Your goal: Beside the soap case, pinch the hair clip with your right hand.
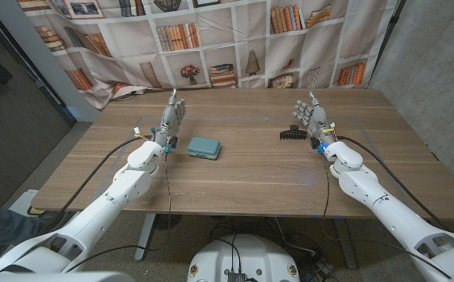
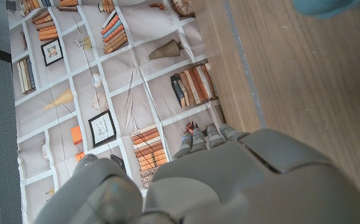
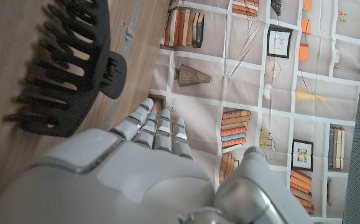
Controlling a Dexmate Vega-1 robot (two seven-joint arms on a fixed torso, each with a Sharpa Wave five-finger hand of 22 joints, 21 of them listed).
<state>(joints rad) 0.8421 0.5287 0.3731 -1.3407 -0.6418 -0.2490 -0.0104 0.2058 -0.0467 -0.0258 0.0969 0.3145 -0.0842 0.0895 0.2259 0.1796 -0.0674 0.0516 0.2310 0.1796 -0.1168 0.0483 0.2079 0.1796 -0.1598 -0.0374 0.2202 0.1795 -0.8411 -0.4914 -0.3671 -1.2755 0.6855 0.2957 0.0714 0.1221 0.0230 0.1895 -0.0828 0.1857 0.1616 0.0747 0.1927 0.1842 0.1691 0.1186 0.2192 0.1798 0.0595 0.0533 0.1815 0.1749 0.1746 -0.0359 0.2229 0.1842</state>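
Note:
A teal soap case (image 1: 205,147) lies on the wooden table (image 1: 242,180), left of centre; its corner shows in the left wrist view as a blurred teal patch (image 2: 329,6). A black toothed hair clip (image 1: 292,134) lies to the right of it, well apart from the case. In the right wrist view the hair clip (image 3: 64,62) is close in front of my right hand (image 3: 142,168). My right hand (image 1: 313,117) is held level above the table just right of the clip, fingers extended, holding nothing. My left hand (image 1: 171,121) is held level above the table left of the case, fingers extended and empty.
A bookshelf-print backdrop (image 1: 211,39) hangs behind the table's far edge. Cables (image 1: 125,149) run along both arms. A small dark mark (image 1: 267,119) sits on the table behind the clip. Grey wall stands to the right.

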